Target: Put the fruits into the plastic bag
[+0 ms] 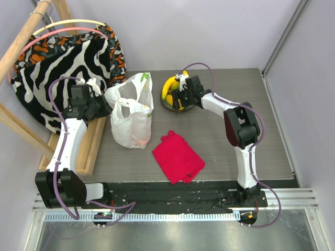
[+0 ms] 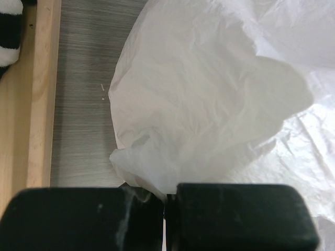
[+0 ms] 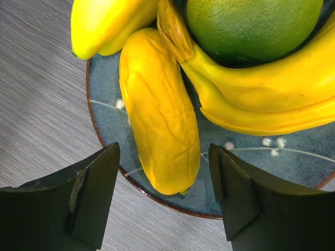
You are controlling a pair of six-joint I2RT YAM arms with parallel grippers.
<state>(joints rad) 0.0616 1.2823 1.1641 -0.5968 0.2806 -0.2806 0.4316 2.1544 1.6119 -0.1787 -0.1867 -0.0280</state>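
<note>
The plastic bag (image 1: 128,117), standing left of centre on the table (image 1: 235,130), is thin crinkly film that looks almost weightless and would likely sag shut unless held at its rim. The left gripper (image 2: 165,204) has its jaws pressed together on a fold of that film. Just beside the bag, on its right, the plate (image 3: 110,120) carries the fruits (image 3: 272,89), probably light, firm and smooth enough to slip. The stubby yellow one (image 3: 159,130) lies between the widely spread, empty fingers (image 3: 89,198) of the right gripper (image 1: 184,95), best pinched across its middle.
</note>
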